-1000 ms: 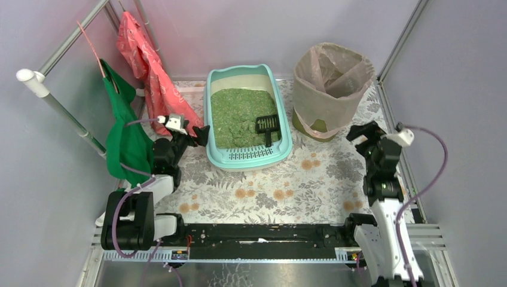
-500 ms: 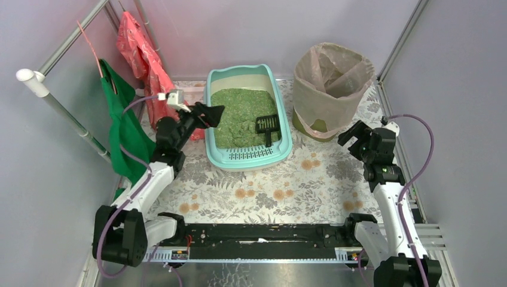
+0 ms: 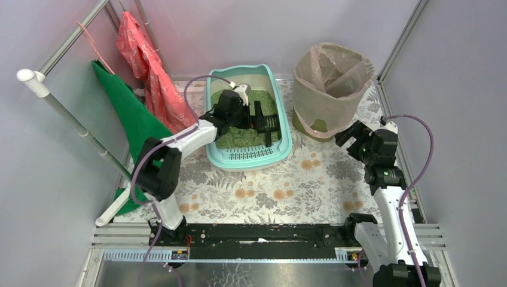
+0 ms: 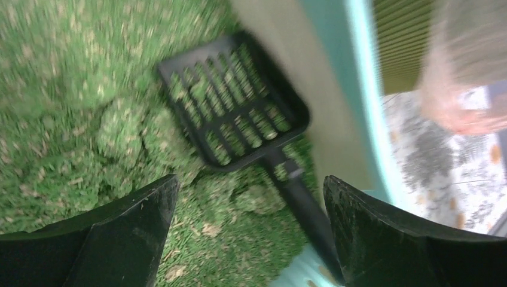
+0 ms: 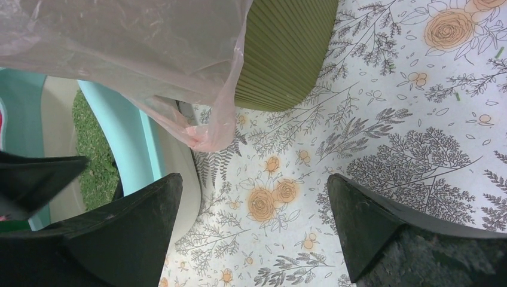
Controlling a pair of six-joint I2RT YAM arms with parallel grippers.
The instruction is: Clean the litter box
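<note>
The pale turquoise litter box (image 3: 287, 139) holds green granules (image 3: 239, 134) and a black slotted scoop (image 3: 267, 124) by its right wall. My left gripper (image 3: 246, 116) hangs over the granules, open and empty. In the left wrist view (image 4: 251, 185) the scoop's head (image 4: 236, 104) lies ahead of it. The scoop's handle (image 4: 302, 209) runs between the fingers, close to the right one, not gripped. My right gripper (image 3: 350, 134) is open and empty over the floral mat in front of the bin, right of the box, as the right wrist view (image 5: 254, 179) shows.
A round olive bin (image 3: 332, 86) lined with a beige bag (image 5: 119, 42) stands right of the box. The box's rim (image 5: 128, 137) shows at the left of the right wrist view. A red cloth (image 3: 146, 66) and a green cloth (image 3: 128, 113) hang from a rail (image 3: 78, 128) at left.
My left arm swung from left of the box to over the granules beside the scoop. The green cloth shifted. My right gripper moved slightly left toward the bin.
</note>
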